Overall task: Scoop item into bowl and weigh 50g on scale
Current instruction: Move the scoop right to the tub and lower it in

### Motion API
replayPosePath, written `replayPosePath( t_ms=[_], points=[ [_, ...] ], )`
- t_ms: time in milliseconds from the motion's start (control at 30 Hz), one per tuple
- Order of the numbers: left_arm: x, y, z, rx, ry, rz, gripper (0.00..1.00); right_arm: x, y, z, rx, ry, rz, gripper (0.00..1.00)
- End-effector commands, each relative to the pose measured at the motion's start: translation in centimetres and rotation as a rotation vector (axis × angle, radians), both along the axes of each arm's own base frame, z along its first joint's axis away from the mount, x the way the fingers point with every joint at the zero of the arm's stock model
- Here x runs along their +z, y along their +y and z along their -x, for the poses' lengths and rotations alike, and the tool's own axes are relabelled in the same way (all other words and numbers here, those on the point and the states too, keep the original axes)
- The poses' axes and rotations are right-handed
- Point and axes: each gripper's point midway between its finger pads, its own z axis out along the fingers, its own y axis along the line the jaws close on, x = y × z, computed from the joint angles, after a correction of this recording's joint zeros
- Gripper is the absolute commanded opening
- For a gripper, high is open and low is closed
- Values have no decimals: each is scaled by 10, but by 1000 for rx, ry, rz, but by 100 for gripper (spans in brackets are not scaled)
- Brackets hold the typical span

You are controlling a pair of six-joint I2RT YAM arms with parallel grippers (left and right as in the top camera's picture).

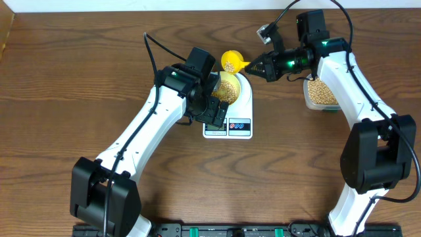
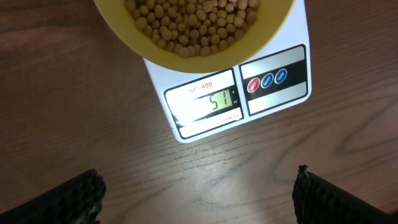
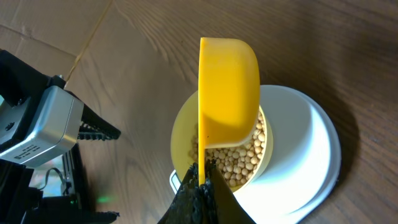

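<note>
The pale yellow bowl point(image 1: 227, 87) sits on the white scale point(image 1: 240, 105), holding the tan beans point(image 2: 186, 18). The bowl point(image 2: 155, 46) fills the top of the left wrist view, and the display point(image 2: 214, 102) of the scale point(image 2: 273, 93) reads 51. My right gripper point(image 3: 204, 182) is shut on the thin handle of the bright yellow scoop point(image 3: 227, 87), which hangs tipped on its side over the bowl point(image 3: 183, 140). From overhead the scoop point(image 1: 231, 60) shows some beans inside. My left gripper point(image 2: 199, 202) is open and empty, hovering over the front end of the scale.
A clear plastic tub point(image 1: 320, 93) of beans stands at the right, under the right arm. The left arm point(image 1: 158, 112) reaches diagonally to the scale's left side. Cardboard lies beyond the table's left edge.
</note>
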Motion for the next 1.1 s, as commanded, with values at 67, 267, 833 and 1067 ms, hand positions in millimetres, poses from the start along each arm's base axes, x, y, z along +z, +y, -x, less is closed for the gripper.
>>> replayPosePath(
  t_ms=[67, 267, 833, 1067],
  points=[
    [-3, 2, 0, 9, 10, -6, 98, 19, 5, -6, 11, -54, -37, 1],
    [-3, 2, 0, 9, 10, -6, 98, 24, 6, -13, 11, -100, -46, 1],
    [-3, 2, 0, 9, 10, -6, 98, 25, 1, -16, -33, -48, -61, 1],
    [-3, 2, 0, 9, 10, -6, 98, 42, -28, -22, -73, 19, -187, 1]
  ],
)
